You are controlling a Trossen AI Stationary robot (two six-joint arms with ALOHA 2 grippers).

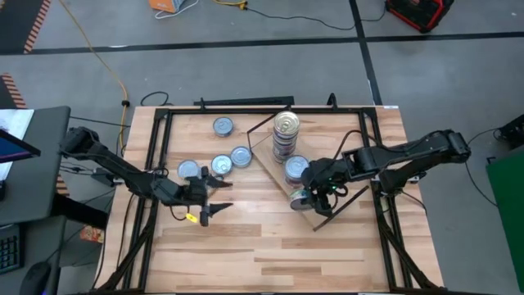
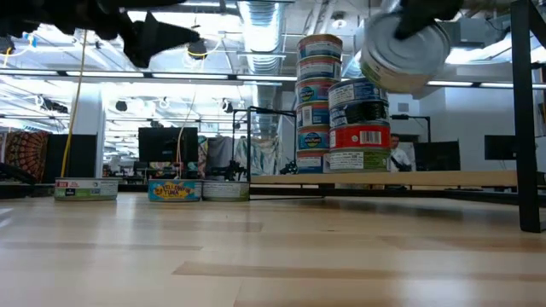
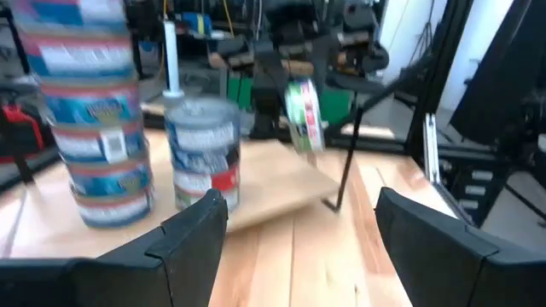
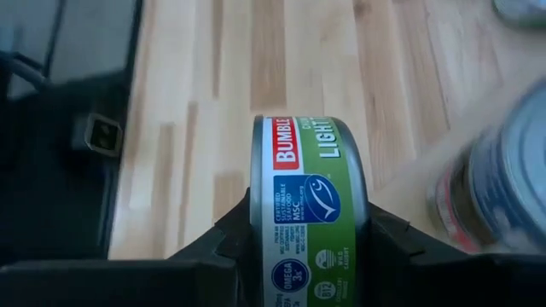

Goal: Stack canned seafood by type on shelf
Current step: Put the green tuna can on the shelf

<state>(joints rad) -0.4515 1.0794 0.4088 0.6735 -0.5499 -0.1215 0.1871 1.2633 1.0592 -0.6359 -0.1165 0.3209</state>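
Currently I have the right gripper [image 1: 304, 197] clamped on a green-labelled round tin [image 4: 309, 213], held on edge in the air beside the shorter stack of tins [image 1: 295, 170] on the light-wood shelf board [image 1: 270, 162]. A taller stack of blue-labelled tins [image 1: 286, 135] stands behind it on the same board. My left gripper [image 1: 214, 197] hangs with jaws apart and empty near four loose silver-lidded tins [image 1: 221, 164] on the plank tabletop [image 1: 270, 254].

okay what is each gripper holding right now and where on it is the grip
The right gripper holds a green-labelled tin tipped on edge, fingers pressing its two flat faces, above the shelf. The left gripper is open, holding nothing.
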